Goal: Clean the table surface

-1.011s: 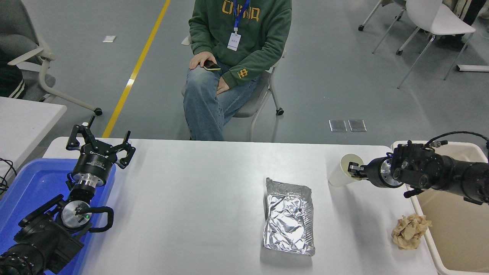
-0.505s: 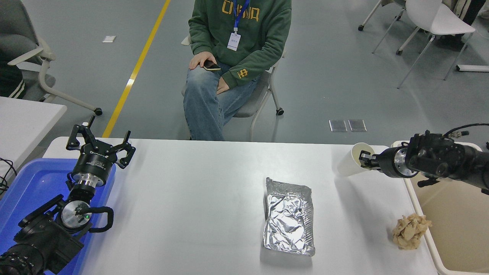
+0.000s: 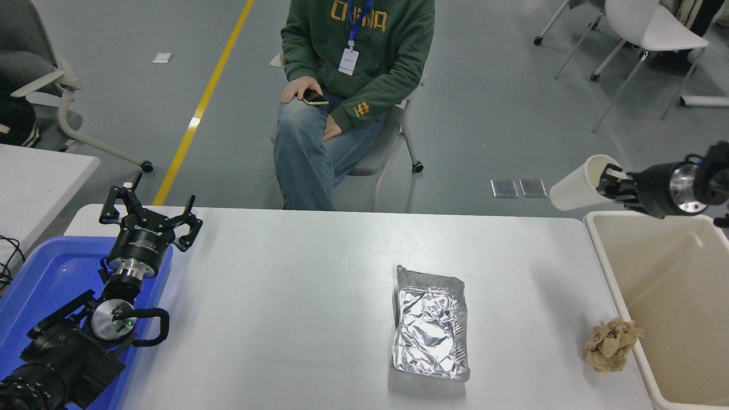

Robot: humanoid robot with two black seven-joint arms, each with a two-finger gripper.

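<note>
We hold a white paper cup in our right gripper, pinched by its rim, one finger inside the mouth and the cup lying on its side, its long axis pointing left, away from the wrist. It hangs above the floor just beyond the far left corner of the beige bin, not yet over the opening. The bin lies toward us and to the right of the cup, so we judge the coming move to be a short carry that way before letting go.

Left of the bin, the table surface carries a silver foil pouch and, just beside the bin's wall, a crumpled brown paper wad. Our right arm is far nearer both. Our left gripper rests spread wide, far left of the bin, over a blue tray.
</note>
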